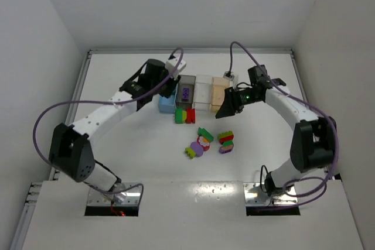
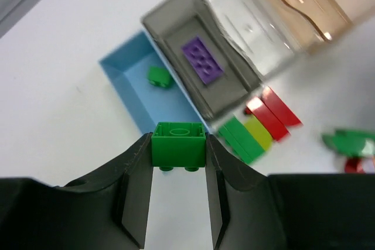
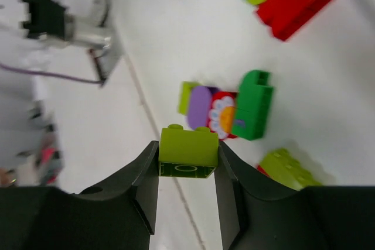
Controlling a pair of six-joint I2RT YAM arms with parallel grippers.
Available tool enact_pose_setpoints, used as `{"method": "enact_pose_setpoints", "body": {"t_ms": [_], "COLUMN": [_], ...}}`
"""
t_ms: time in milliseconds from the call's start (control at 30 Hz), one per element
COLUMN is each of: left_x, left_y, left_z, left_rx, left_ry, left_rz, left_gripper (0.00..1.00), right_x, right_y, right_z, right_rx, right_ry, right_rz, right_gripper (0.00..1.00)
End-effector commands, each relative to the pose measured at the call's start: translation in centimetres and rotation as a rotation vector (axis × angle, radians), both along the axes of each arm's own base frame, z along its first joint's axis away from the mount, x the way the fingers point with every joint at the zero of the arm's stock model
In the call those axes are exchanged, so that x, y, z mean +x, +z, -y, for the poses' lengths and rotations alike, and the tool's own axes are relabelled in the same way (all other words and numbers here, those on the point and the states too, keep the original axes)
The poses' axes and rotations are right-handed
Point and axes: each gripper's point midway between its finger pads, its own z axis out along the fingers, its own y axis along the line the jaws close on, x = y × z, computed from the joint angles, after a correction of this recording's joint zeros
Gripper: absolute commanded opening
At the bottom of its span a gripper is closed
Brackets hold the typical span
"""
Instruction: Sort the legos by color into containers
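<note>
My left gripper [image 2: 179, 146] is shut on a green lego [image 2: 179, 142], held over the near end of the blue container [image 2: 126, 80]; a small green piece [image 2: 158, 77] lies inside. The dark grey container [image 2: 234, 95] holds a purple lego [image 2: 203, 60]. The clear container [image 2: 258, 27] and the tan container [image 2: 299, 4] follow in the row. My right gripper [image 3: 187, 155] is shut on a yellow-green lego [image 3: 188, 150] above the table, in front of the tan container [image 1: 218, 91]. Loose legos [image 1: 201, 141] lie mid-table.
A green, yellow-green and red group of bricks [image 1: 185, 115] sits just in front of the containers. Another small pile [image 1: 226, 141] lies to the right of the loose ones. Purple cables [image 1: 47, 115] loop off both arms. White walls close in the table on three sides.
</note>
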Motion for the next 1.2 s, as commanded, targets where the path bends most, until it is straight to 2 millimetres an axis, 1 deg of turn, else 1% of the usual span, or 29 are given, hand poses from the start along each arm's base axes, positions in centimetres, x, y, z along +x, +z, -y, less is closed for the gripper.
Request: {"method": "enact_pose_setpoints", "body": {"t_ms": [0,33,67,100,133,167,200,267,300,333,367,400,433,500,600,633,733,767,800,867,900,933,967,1000,1033,1067,1100,1133,1167], "left_x": [3.2,4.6,5.3,5.5,6.2,6.7,7.0,7.9,8.1,8.3,8.3,8.6,8.6,8.7,9.1,9.0,9.1,9.2,9.4,9.6,9.1,8.7,8.5,7.8,7.4,7.3,7.1,6.4,6.0], "left_y": [0.4,-0.1,-0.5,-1.1,-1.4,-3.3,-3.7,-5.4,-5.7,-6.2,-7.1,-6.8,-7.4,-7.9,-8.2,-8.2,-7.1,-5.6,-4.3,-0.8,1.6,2.6,3.7,5.4,5.6,6.1,6.3,6.0,6.3], "left_z": [-0.2,0.0,-0.4,0.0,-0.4,-1.0,-0.8,-1.6,-1.4,-2.0,-1.9,-1.8,-2.0,-2.2,-2.6,-2.4,-2.2,-2.1,-2.0,-1.3,-1.5,-1.4,-1.4,-1.7,-2.2,-3.0,-3.9,-4.8,-4.9], "left_rx": [-0.071,-0.066,-0.07,-0.076,-0.072,-0.051,-0.048,-0.047,-0.051,-0.047,-0.044,-0.048,-0.036,-0.024,-0.025,-0.032,-0.045,-0.069,-0.087,-0.147,-0.182,-0.201,-0.22,-0.233,-0.233,-0.236,-0.228,-0.212,-0.212], "left_ry": [0.076,0.087,0.112,0.112,0.126,0.157,0.158,0.195,0.201,0.214,0.221,0.221,0.23,0.242,0.251,0.241,0.225,0.229,0.227,0.194,0.194,0.179,0.182,0.179,0.203,0.233,0.254,0.275,0.275], "left_rz": [-0.053,-0.063,-0.083,-0.107,-0.116,-0.15,-0.157,-0.196,-0.204,-0.213,-0.233,-0.226,-0.234,-0.237,-0.237,-0.241,-0.216,-0.191,-0.159,-0.084,-0.037,-0.018,-0.002,0.023,0.024,0.031,0.029,0.012,0.011], "left_gripper": [0.34,0.36,0.36,0.37,0.37,0.37,0.38,0.38,0.39,0.39,0.41,0.41,0.46,0.5,0.67,0.7,0.72,0.72,0.72,0.72,0.72,0.74,0.74,0.74,0.74,0.74,0.74,0.82,0.9], "right_x": [5.0,5.2,5.4,5.5,5.6,5.9,5.9,6.1,6.1,6.0,6.0,6.0,6.0,6.0,6.4,6.6,7.3,8.2,8.2,9.8,10.6,10.9,12.2,12.6,13.3,14.1,14.6,14.9,15.6], "right_y": [1.5,1.6,1.4,1.7,1.6,2.1,2.1,2.4,2.1,2.0,2.0,2.0,2.0,2.0,1.9,2.2,1.7,2.0,1.7,2.5,1.9,1.6,1.9,0.7,1.0,0.7,0.9,0.3,-0.9], "right_z": [1.3,1.5,1.8,1.9,2.1,2.2,2.2,2.1,2.1,2.2,2.2,2.2,2.2,2.2,2.1,2.1,1.8,1.9,1.4,1.3,1.1,0.6,0.7,0.2,-0.5,-0.7,-1.4,-1.6,-1.7], "right_rx": [-0.113,-0.126,-0.145,-0.151,-0.165,-0.164,-0.164,-0.161,-0.164,-0.166,-0.166,-0.166,-0.166,-0.168,-0.165,-0.162,-0.176,-0.185,-0.18,-0.182,-0.204,-0.213,-0.229,-0.242,-0.243,-0.261,-0.268,-0.288,-0.327], "right_ry": [-0.19,-0.201,-0.213,-0.221,-0.231,-0.244,-0.244,-0.245,-0.244,-0.243,-0.243,-0.243,-0.243,-0.238,-0.239,-0.24,-0.246,-0.27,-0.265,-0.295,-0.307,-0.3,-0.322,-0.317,-0.312,-0.323,-0.318,-0.32,-0.335], "right_rz": [0.208,0.22,0.224,0.239,0.242,0.261,0.261,0.27,0.261,0.252,0.252,0.252,0.252,0.26,0.27,0.279,0.271,0.282,0.274,0.301,0.3,0.301,0.327,0.296,0.313,0.329,0.343,0.343,0.344], "right_gripper": [0.0,0.0,0.0,0.0,0.0,0.0,0.0,0.0,0.0,0.0,0.0,0.0,0.0,0.01,0.02,0.02,0.02,0.03,0.03,0.03,0.04,0.04,0.04,0.05,0.05,0.05,0.07,0.07,0.08]}}
